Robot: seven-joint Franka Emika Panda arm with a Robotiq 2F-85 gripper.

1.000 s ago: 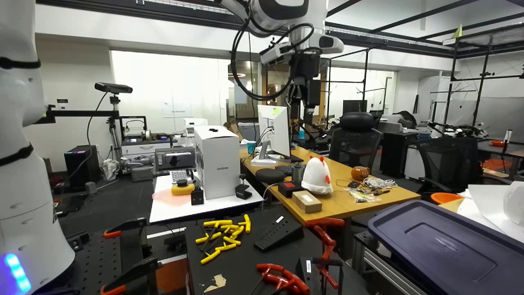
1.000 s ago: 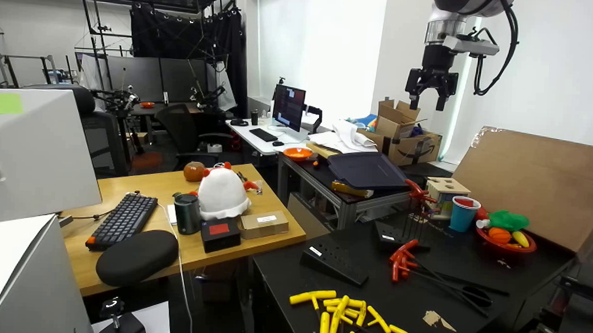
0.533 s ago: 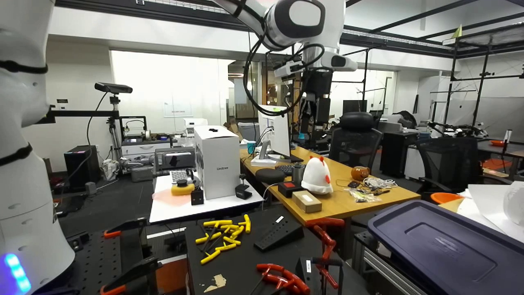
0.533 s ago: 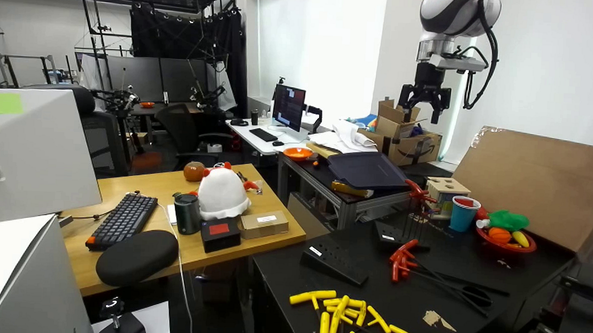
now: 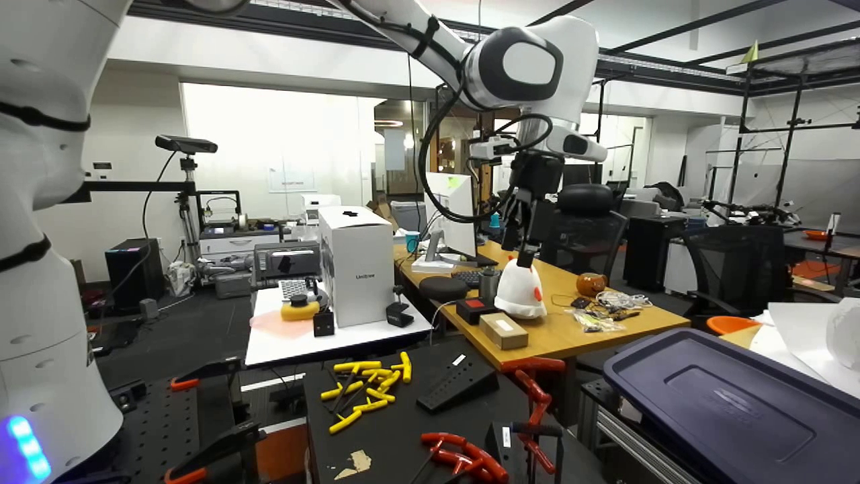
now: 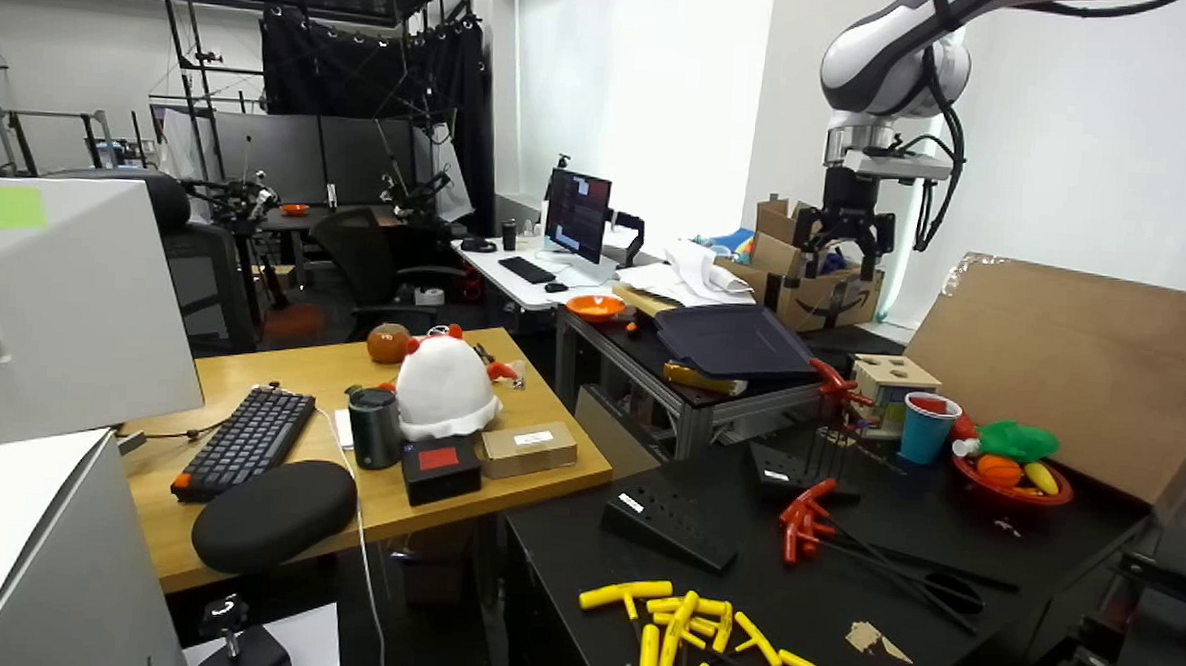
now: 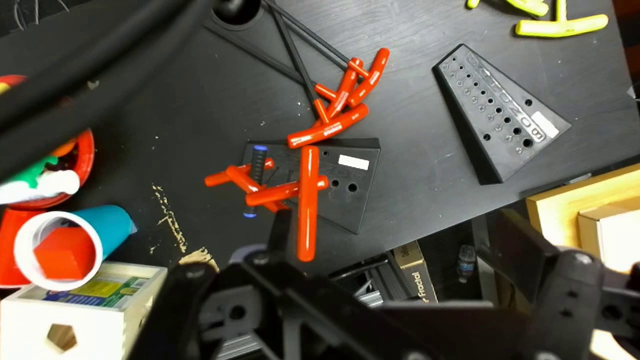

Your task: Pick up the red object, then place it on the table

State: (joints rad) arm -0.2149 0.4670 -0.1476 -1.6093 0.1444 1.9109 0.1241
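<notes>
Several red T-handle keys stand in a black holder on the low black surface; they also show in an exterior view and in the wrist view. More red T-handles lie loose beside it, also in the wrist view. A red block sits in a blue cup. My gripper is open and empty, in the air above the standing keys; its spread fingers show in the wrist view. The tan wooden table stands beside the black surface; its corner shows in the wrist view.
Yellow T-handles and a second black holder lie on the black surface. A red bowl of toys and a wooden shape box stand near the cup. A white plush and small boxes are on the table.
My gripper has come down steadily and is lower in both exterior views, with a small sideways shift. Its fingers stay open. The objects have not moved.
</notes>
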